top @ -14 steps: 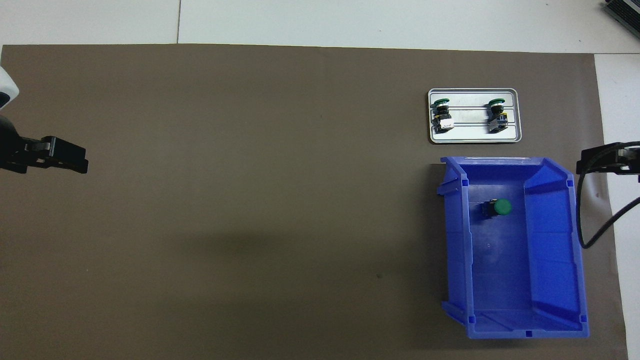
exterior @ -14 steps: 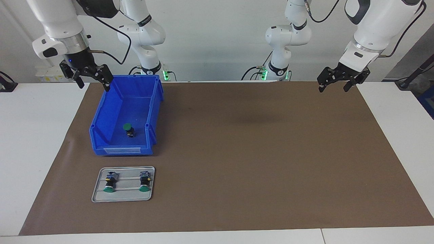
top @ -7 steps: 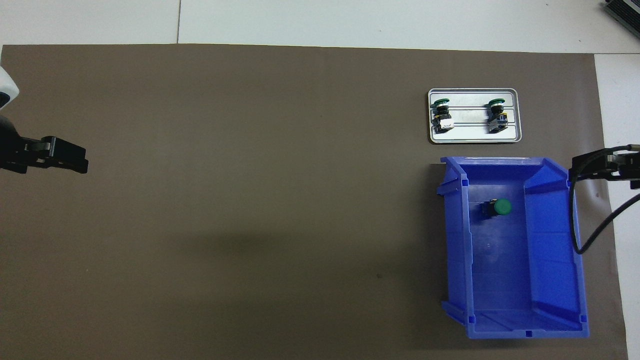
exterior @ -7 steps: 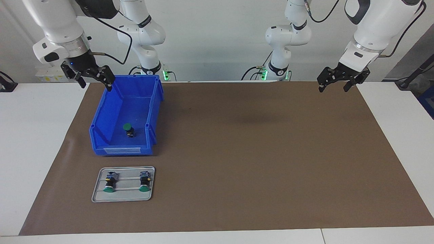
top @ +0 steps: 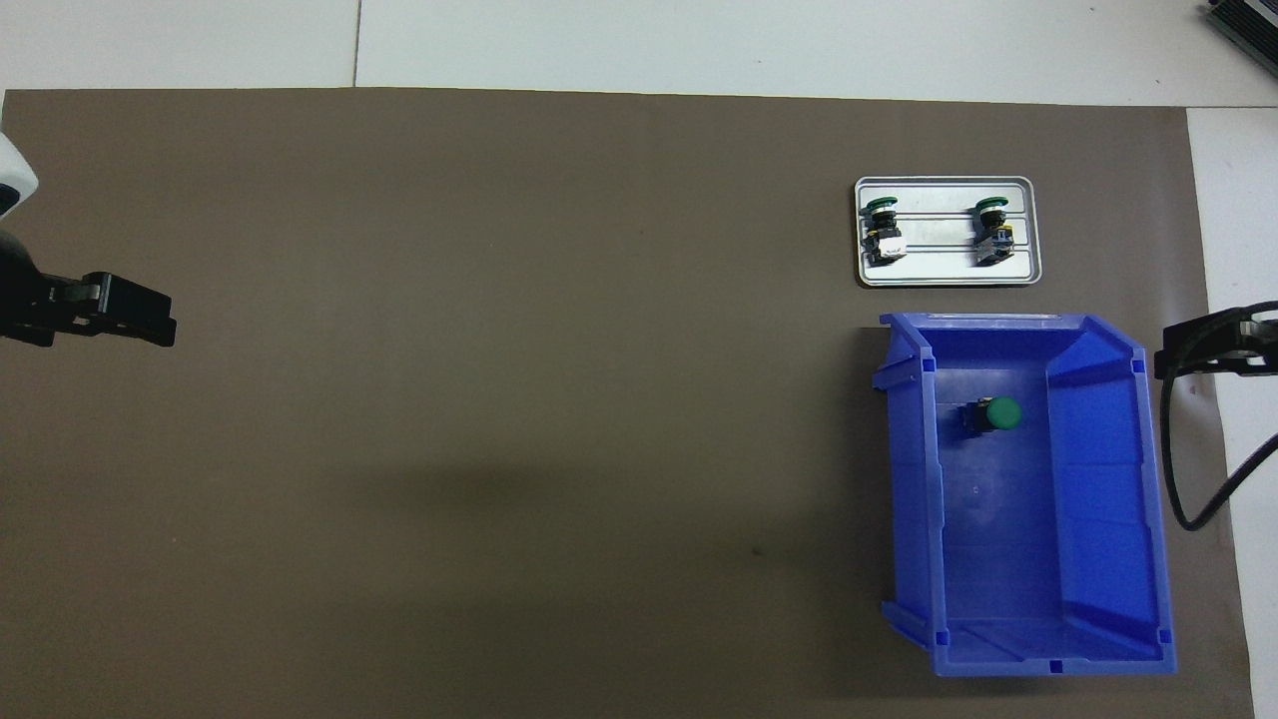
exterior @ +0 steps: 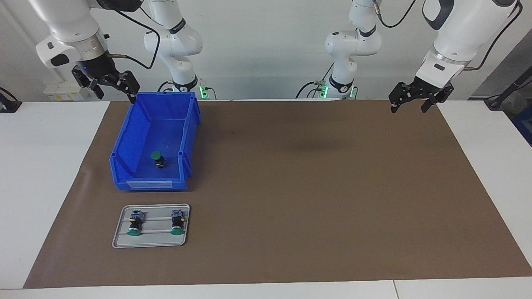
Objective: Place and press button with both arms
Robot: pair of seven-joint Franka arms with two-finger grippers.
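Observation:
One green-capped button [exterior: 157, 158] stands in the blue bin [exterior: 189, 124], cap up; it also shows in the overhead view [top: 993, 414]. Two like buttons [exterior: 134, 224] [exterior: 178, 224] lie on a small metal tray [exterior: 151, 241], farther from the robots than the bin. My right gripper [exterior: 116, 95] is open and empty, in the air beside the bin's corner nearest the robots. My left gripper [exterior: 408, 109] is open and empty, waiting over the mat's edge at the left arm's end.
A brown mat [exterior: 311, 187] covers the middle of the white table. In the overhead view the bin [top: 1108, 499] and tray [top: 949, 275] sit at the right arm's end, with the right gripper [top: 1203, 350] and left gripper [top: 130, 320] at the mat's ends.
My right gripper has risen a little beside the bin's corner, still open. The left arm, the buttons, the bin and the tray have not moved.

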